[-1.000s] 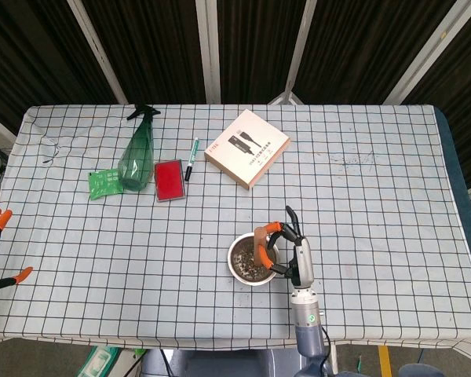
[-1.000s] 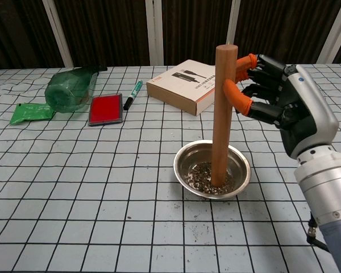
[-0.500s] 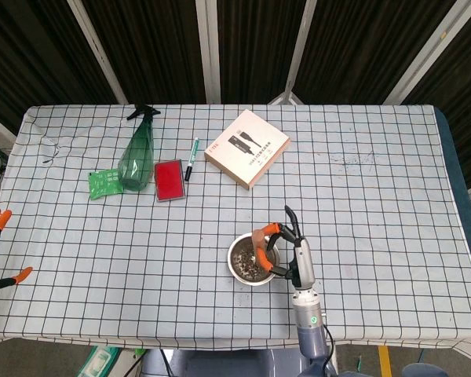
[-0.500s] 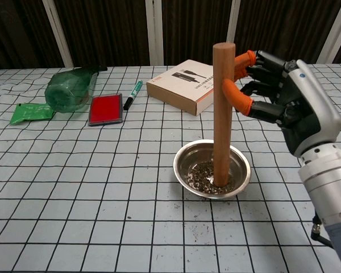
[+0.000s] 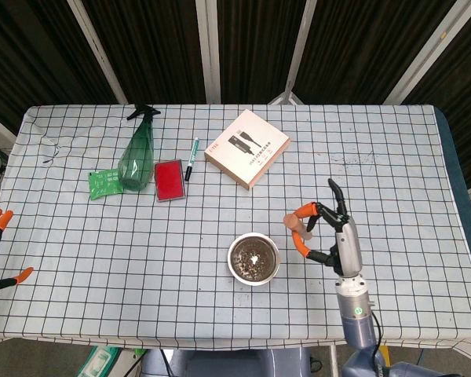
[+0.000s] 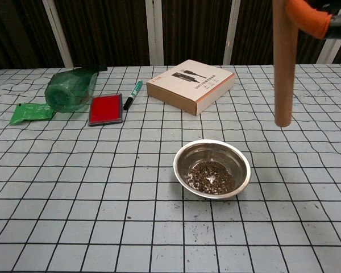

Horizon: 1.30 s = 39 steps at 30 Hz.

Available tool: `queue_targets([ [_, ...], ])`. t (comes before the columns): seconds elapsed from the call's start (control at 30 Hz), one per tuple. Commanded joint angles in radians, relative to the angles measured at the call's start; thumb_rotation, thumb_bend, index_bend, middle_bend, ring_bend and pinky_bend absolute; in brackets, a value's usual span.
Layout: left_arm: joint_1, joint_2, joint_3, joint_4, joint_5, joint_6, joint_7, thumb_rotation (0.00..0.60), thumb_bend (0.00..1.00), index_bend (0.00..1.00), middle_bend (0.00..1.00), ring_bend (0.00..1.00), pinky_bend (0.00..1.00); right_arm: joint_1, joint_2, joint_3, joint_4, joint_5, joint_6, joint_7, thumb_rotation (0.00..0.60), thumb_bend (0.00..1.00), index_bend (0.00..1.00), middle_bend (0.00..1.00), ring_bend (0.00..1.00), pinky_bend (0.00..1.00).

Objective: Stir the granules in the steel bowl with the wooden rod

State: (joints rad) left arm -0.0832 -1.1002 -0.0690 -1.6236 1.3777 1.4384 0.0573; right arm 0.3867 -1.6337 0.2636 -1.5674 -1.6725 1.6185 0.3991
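The wooden rod (image 6: 285, 68) hung upright above the bench (image 6: 74, 187), right of and beyond the steel bowl (image 6: 212, 169), clear of it. An orange fingertip (image 6: 310, 16) of the right robot hand pressed its top. Granules (image 6: 210, 176) lay in the bowl.

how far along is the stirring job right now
Stirring looks done or paused: the granules lie in the steel bowl, with some scattered on the tablecloth. The right hand holds the wooden rod upright in the air, right of the bowl. Left: setting it down.
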Motion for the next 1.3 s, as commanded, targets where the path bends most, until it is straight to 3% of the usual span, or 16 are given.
queue_targets([
  [0.03,0.0,0.0,0.0,-0.001,0.001,0.001,0.002,0.6,0.02,0.0,0.0,0.0,0.0,-0.028,0.139,-0.004,-0.009,-0.008,-0.029,-0.073,0.6,0.52,0.67,0.57,0.65,0.04],
  [0.17,0.0,-0.002,0.001,0.0,0.002,0.001,0.006,0.6,0.02,0.0,0.0,0.0,0.0,-0.058,0.206,-0.036,0.074,0.014,-0.048,-0.082,0.6,0.52,0.67,0.57,0.66,0.04],
  [0.43,0.0,-0.007,0.0,-0.005,-0.006,0.0,0.023,0.6,0.02,0.0,0.0,0.0,0.0,-0.066,0.21,-0.063,0.274,0.077,-0.111,-0.179,0.6,0.52,0.67,0.57,0.66,0.01],
  [0.53,0.0,-0.007,0.0,-0.006,-0.009,0.0,0.026,0.6,0.02,0.0,0.0,0.0,0.0,-0.061,0.212,-0.076,0.285,0.111,-0.169,-0.266,0.6,0.52,0.6,0.56,0.61,0.0],
  [0.73,0.001,-0.004,-0.001,-0.005,-0.008,0.001,0.019,0.6,0.02,0.0,0.0,0.0,0.0,-0.048,0.256,-0.115,0.187,0.18,-0.312,-0.441,0.6,0.52,0.21,0.31,0.28,0.0],
  [0.87,0.001,-0.003,0.0,-0.004,-0.008,-0.002,0.016,0.6,0.02,0.0,0.0,0.0,0.0,-0.044,0.296,-0.131,0.091,0.215,-0.369,-0.519,0.6,0.51,0.05,0.21,0.17,0.0],
  [1.1,0.002,-0.002,0.003,-0.005,-0.003,-0.001,0.015,0.6,0.02,0.0,0.0,0.0,0.0,-0.052,0.333,-0.143,0.004,0.238,-0.378,-0.564,0.6,0.5,0.0,0.17,0.12,0.0],
  [1.3,0.003,-0.002,0.003,-0.001,-0.006,-0.002,0.012,0.6,0.02,0.0,0.0,0.0,0.0,-0.093,0.396,-0.136,-0.052,0.235,-0.303,-0.541,0.6,0.5,0.0,0.13,0.06,0.0],
])
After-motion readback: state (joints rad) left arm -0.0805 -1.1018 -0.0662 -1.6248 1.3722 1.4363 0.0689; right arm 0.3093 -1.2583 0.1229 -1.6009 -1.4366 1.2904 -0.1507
